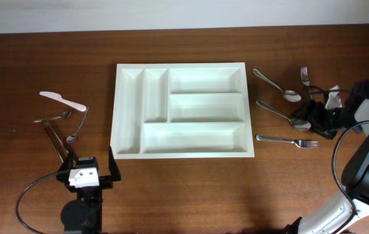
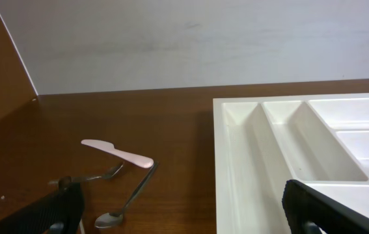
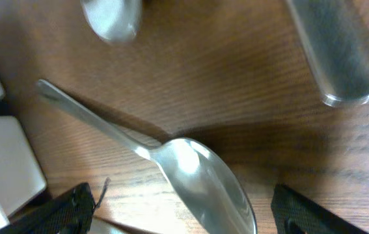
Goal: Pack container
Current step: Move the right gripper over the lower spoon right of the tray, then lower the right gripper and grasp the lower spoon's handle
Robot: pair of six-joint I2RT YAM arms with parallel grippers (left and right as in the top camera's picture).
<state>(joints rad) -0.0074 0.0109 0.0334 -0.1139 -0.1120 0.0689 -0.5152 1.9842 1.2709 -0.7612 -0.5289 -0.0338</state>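
Note:
The container [image 1: 181, 65] is a white tray with five empty compartments, lying mid-table; its left part shows in the left wrist view [image 2: 226, 169]. My right gripper [image 1: 308, 119] is down at the table on the right, over a metal spoon [image 1: 278, 112]. In the right wrist view that spoon's bowl [image 3: 200, 179] lies between the two black fingers [image 3: 60, 214]; the right gripper [image 3: 184, 218] is open, its fingers not touching the spoon. My left gripper [image 1: 86, 170] hovers open by the tray's front left corner, and the left wrist view shows the gripper [image 2: 184, 221] holding nothing.
Left of the tray lie a white plastic knife [image 1: 60, 99], two spoons and another metal piece [image 1: 55, 142]. On the right lie another spoon [image 1: 276, 86], a fork [image 1: 306, 77] and a fork [image 1: 287, 140] nearer the front.

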